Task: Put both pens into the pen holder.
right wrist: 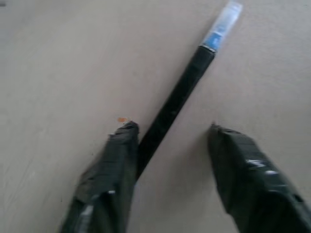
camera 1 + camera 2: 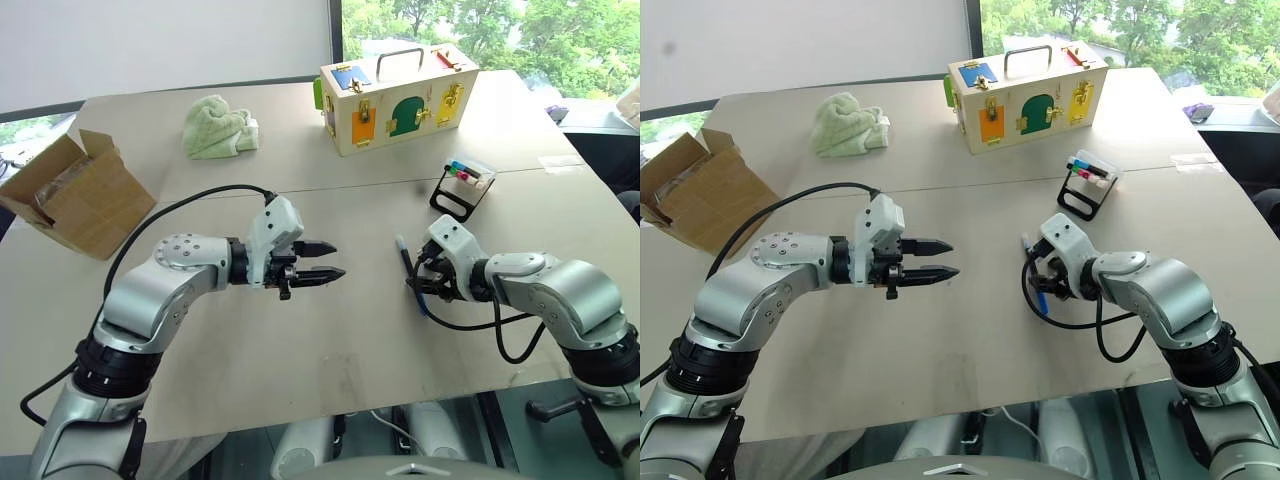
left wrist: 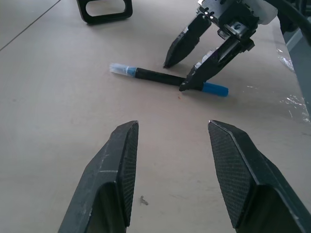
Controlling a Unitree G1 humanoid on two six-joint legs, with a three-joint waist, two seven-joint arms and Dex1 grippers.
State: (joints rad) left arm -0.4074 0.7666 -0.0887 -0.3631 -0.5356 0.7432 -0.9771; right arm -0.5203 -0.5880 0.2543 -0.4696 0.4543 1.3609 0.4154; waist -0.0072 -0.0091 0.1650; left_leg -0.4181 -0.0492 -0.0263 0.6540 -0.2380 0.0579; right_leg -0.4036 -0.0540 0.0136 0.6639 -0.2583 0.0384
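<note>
My left arm is bent at the elbow, forearm running toward the middle, its left gripper (image 2: 318, 263) pointing right, roughly level, fingers (image 3: 121, 165) parted with nothing between them. My right arm reaches inward from the right, wrist pitched down; the right gripper (image 2: 418, 285) points down and leftward, fingertips (image 1: 121, 141) apart and low at the table.

A pale beige tabletop (image 2: 330, 330) with a seam across its middle fills the scene. At the far left stands a plain white wall (image 2: 150, 40); far right, a daylit window (image 2: 480, 30) shows green trees.
</note>
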